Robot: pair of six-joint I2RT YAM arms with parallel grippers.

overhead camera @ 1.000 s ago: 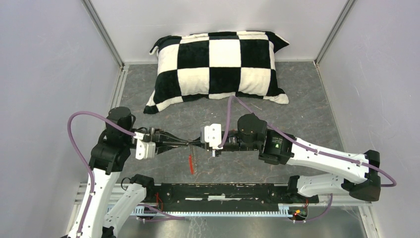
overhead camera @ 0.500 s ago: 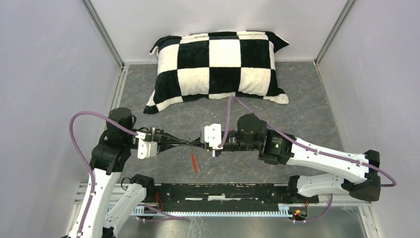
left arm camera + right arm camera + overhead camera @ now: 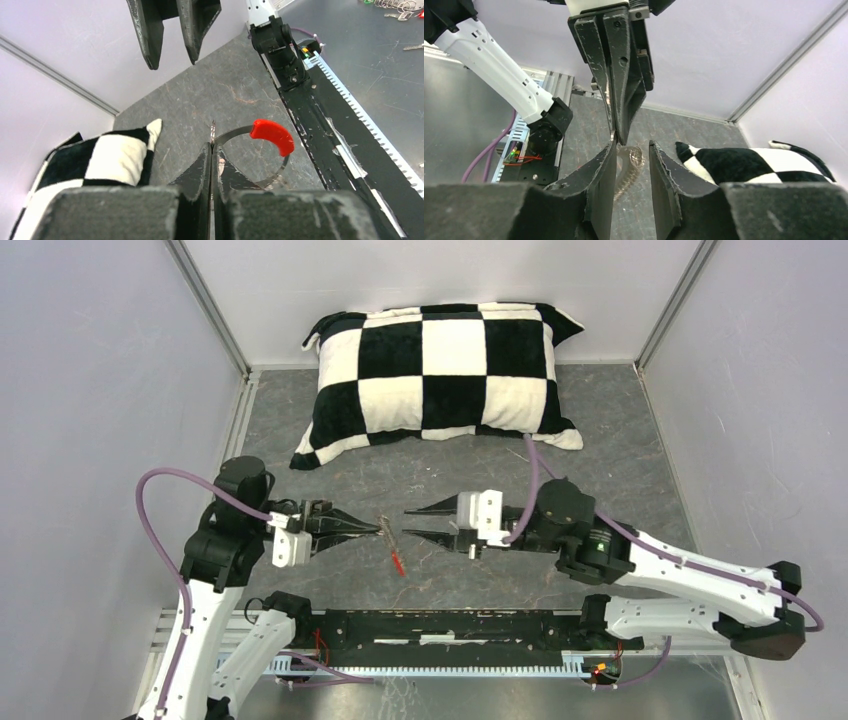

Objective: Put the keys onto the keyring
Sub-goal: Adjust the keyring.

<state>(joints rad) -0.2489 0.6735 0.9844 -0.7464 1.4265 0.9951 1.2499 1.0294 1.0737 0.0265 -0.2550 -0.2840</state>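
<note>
My left gripper (image 3: 377,530) is shut on the keyring (image 3: 397,562), which hangs from its tips above the grey floor. The left wrist view shows its jaws (image 3: 211,146) pressed together on the thin silver wire, and the keyring (image 3: 272,135) curves off to the right with its short red section. My right gripper (image 3: 405,523) faces it from the right, open, tips just short of the left tips. In the right wrist view the right gripper (image 3: 632,144) has the silvery coil of the keyring (image 3: 631,162) showing through its gap, untouched. I cannot make out the keys in any view.
A black-and-white checked pillow (image 3: 445,370) lies against the back wall. A black rail (image 3: 450,630) runs along the near edge between the arm bases. Pale walls close in both sides of the grey floor (image 3: 600,460).
The right gripper has opened and drawn back to the right, off the left gripper's tips. The left gripper has closed fully on the keyring, which now hangs from it alone.
</note>
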